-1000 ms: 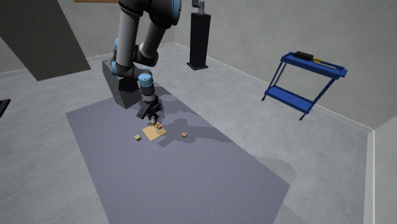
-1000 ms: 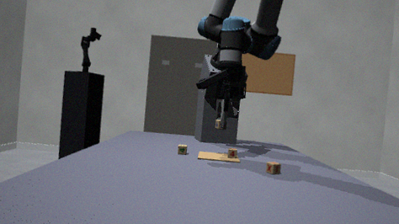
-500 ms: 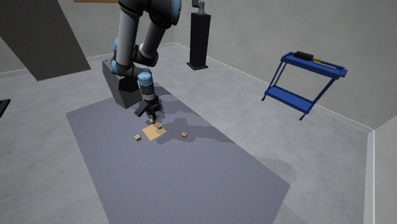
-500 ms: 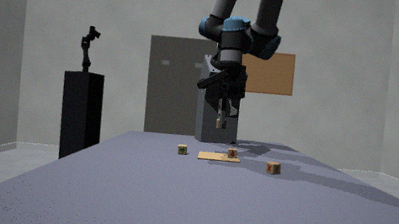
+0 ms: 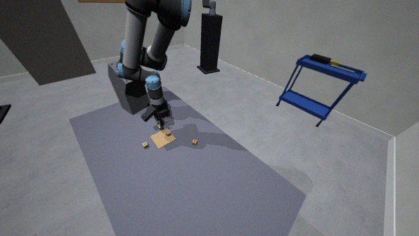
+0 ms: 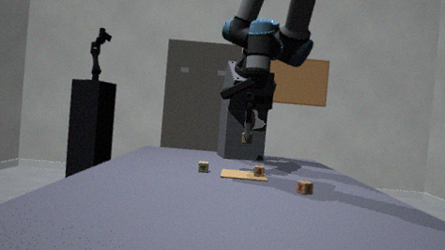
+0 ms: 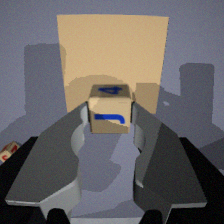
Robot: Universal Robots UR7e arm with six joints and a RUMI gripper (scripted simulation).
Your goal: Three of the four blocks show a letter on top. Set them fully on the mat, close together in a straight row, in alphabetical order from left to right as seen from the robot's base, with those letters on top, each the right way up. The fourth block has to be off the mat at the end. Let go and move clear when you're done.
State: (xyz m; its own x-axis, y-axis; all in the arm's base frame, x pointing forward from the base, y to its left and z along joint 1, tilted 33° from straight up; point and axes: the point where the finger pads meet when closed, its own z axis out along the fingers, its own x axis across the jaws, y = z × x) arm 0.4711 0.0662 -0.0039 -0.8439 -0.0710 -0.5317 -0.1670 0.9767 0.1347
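My gripper is shut on a wooden block with blue marks and holds it in the air above the tan mat. The held block also shows in the exterior and top views. The mat lies flat on the purple table. A block with a red mark sits on the mat near its far right corner. A block with a green mark lies off the mat to the left. A block with a red X lies off the mat to the right.
The robot's dark base stands at the table's far end. A blue cart stands to the right on the floor. Black pedestals stand around the table. A block's corner shows at the wrist view's left edge.
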